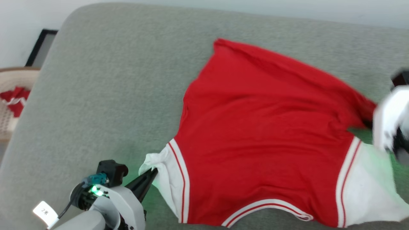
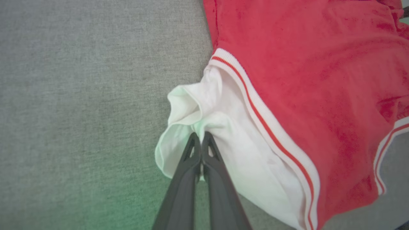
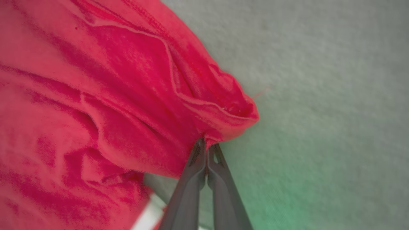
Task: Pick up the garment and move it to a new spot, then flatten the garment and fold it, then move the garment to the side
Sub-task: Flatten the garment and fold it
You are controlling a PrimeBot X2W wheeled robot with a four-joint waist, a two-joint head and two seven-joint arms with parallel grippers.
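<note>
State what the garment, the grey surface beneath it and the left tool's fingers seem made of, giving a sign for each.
Garment: soft matte knit fabric; it wrinkles and drapes, with ribbed striped trim. Grey surface: probably woven upholstery cloth, from its fine flecked texture. Fingers of the left tool: dark semi-matte plastic or rubber, moulded with triangular cut-outs; which is unclear.

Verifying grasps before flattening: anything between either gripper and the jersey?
Nothing visible. The left gripper is shut directly on the white sleeve of the jersey, and the right gripper directly on its bunched red edge.
</note>
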